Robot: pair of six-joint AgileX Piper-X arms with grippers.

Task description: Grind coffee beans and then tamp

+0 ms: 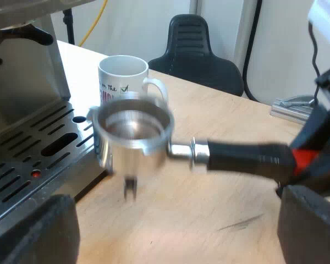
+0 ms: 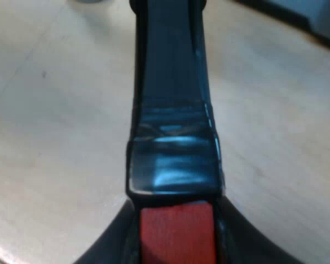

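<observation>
**Holder [image 1: 133, 132] in hand by the machine's tray, grind not yet done**

The holder's basket sits just ahead of your left pincer [image 1: 176, 220], and appears lifted off the table. That pincer's fingers stand wide apart with nothing between them. Your right pincer [image 2: 176, 247] is clamped on the handle's red end [image 1: 301, 158]. In its own view the dark handle runs straight away from it over bare wood. The basket looks bright and empty inside, so I judge that no coffee has been ground into it.

Step in hand, as I read it: bring the basket to the espresso machine [image 1: 22, 77] for its dose.
- You grip the far end of a long lever, so hold firm and carry the basket level.
- The mug [image 1: 124, 74] stands just beyond the basket from the left pincer, and the drip tray [image 1: 27, 165] lies just beside the basket. Mind both.
- Hold the left pincer out of the path.

Surface: pale wooden table [image 1: 225, 220], with a dark scuff near the left pincer.

Room: a black chair [image 1: 195, 47] stands beyond the table, with a light wall behind it.
</observation>
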